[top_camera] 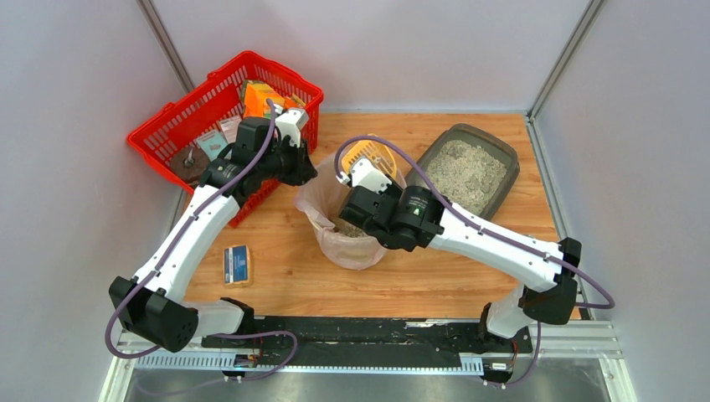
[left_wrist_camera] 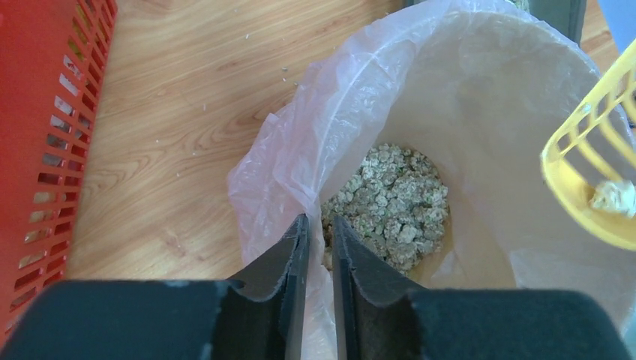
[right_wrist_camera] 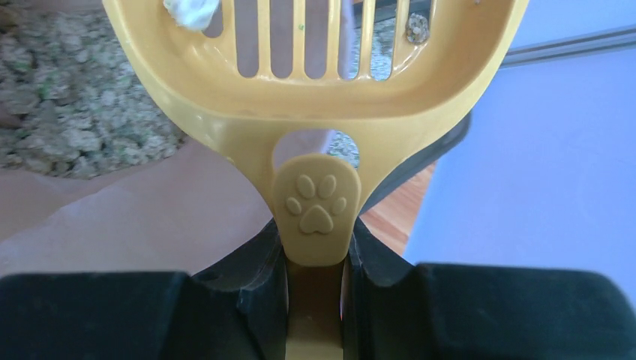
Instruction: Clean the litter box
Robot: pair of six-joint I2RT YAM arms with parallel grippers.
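plain booth with a wooden tabletop (top_camera: 419, 276)
pale lilac-grey walls (top_camera: 377, 50) closed in the back and both sides, with bare metal posts (top_camera: 167, 50) slanting up at the back corners. the light-grained tabletop ran from wall to wall, with a slotted metal rail (top_camera: 377, 360) along its near edge. the light was soft and even, and shadows were faint.

**Left arm** (top_camera: 188, 234): white tubular links; black rounded joint housings; a white block at the wrist.
**Right arm** (top_camera: 494, 243): same build, with white links and black rounded joint housings.
**Cables** (top_camera: 446, 203): one purple lead per arm, laid along the links, with free loops near the base and the wrist.
**Jaws, both arms**: two matt black fingers with flat inner faces, tapering out of a broad black body.
**Base rail** (top_camera: 352, 331): black bar joining both arm bases.
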